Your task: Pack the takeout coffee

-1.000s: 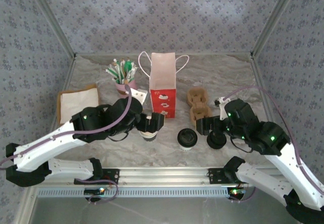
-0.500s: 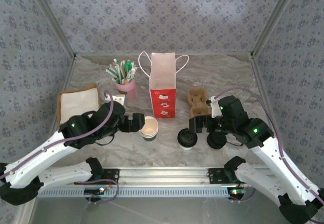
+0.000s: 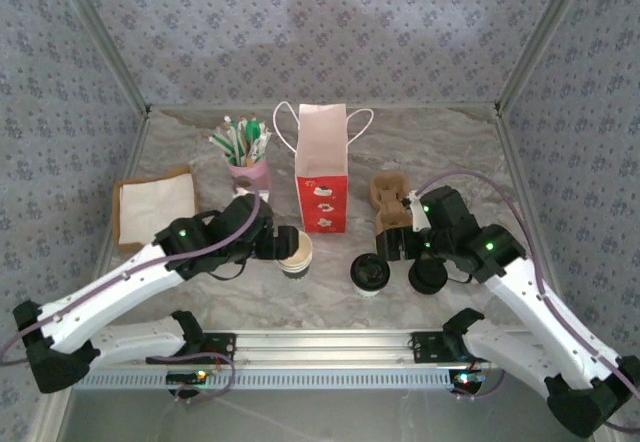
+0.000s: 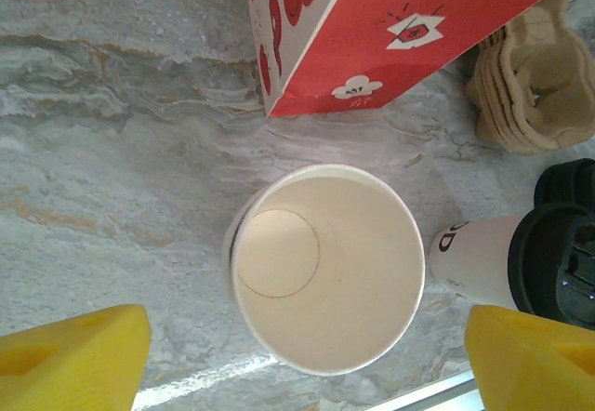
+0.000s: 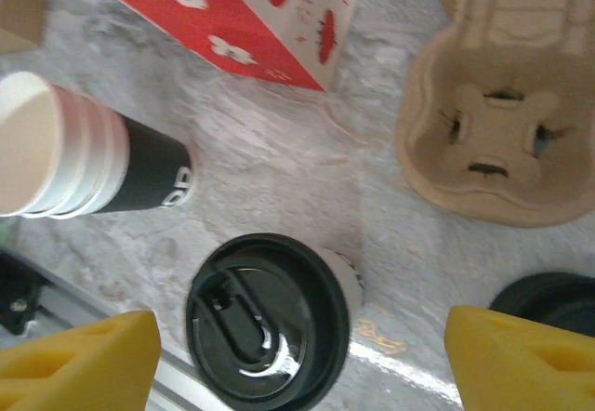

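Marbled worktop [image 3: 200,137] with two arms, seen from above and from both wrists. The takeout coffee [image 3: 370,273], a white paper cup with a round black plastic lid, is shown standing upright near the front edge, between a lidless stack of white paper cups [image 3: 295,251] on its left and a short pile of loose black lids [image 3: 428,277] on its right. A tall red paper bag [image 3: 322,177] with white handles is placed upright just behind it. White cloud-like and star-like motifs are printed on the bag, but no words can be read. A stack of moulded cardboard cup carriers [image 3: 389,198] is seen to the right of the bag. Dark lettering on the coffee cup's white wall and pale lettering on the dark lower band of the cup stack are visible, but neither can be made out with confidence. The left tool [image 4: 302,360] is held spread above the cup stack, its yellow fingers clear of the rim on either side. The right tool [image 5: 297,364] is likewise spread, with the coffee's lid lying between its fingers and untouched.
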